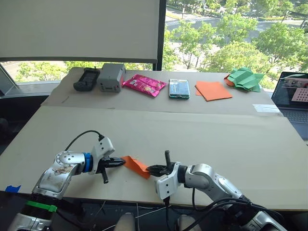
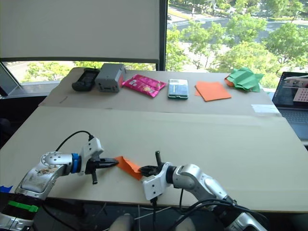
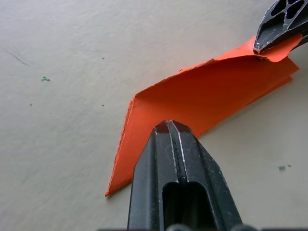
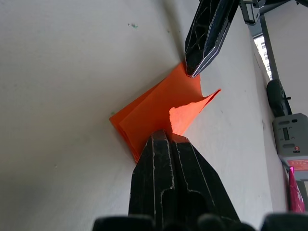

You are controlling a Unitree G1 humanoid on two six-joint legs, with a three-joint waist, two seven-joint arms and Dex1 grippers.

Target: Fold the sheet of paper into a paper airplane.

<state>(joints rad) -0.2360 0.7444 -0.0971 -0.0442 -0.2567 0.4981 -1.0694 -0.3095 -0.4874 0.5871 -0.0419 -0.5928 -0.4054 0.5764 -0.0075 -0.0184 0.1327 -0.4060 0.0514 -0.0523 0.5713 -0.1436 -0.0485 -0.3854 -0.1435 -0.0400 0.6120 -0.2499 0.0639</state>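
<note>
Both arms are low at the near edge of the table (image 1: 202, 130) now, meeting in the middle; the left gripper (image 1: 117, 162) is shut with its tips over the left part of the sheet of paper (image 1: 135, 166), the right gripper (image 1: 153, 169) clamped on its right end; the wrist views show each pair of black fingers pressed together with orange paper pinched only at the right one's tips. The sheet is a small, already layered orange piece, held by the right gripper close to the tabletop; whether any of it touches the surface is hard to say. In the right wrist view one flap curls up loose beside the pinch, so the layers are not lying flat.

This looks like a late fold, well past the first creases; my read is that the wings or the centre crease are being set. The next move calls for one gripper to hold firm while the other swings its end over and presses the crease down against the table; that loose flap could spring or tear if pulled too hard.

Room is tight towards the near edge, just beside the paper; plenty of bare table lies far and to both sides; the stack of orange sheets (image 1: 213, 90) and green paper shapes (image 1: 245, 79) sit well apart at the far right.
</note>
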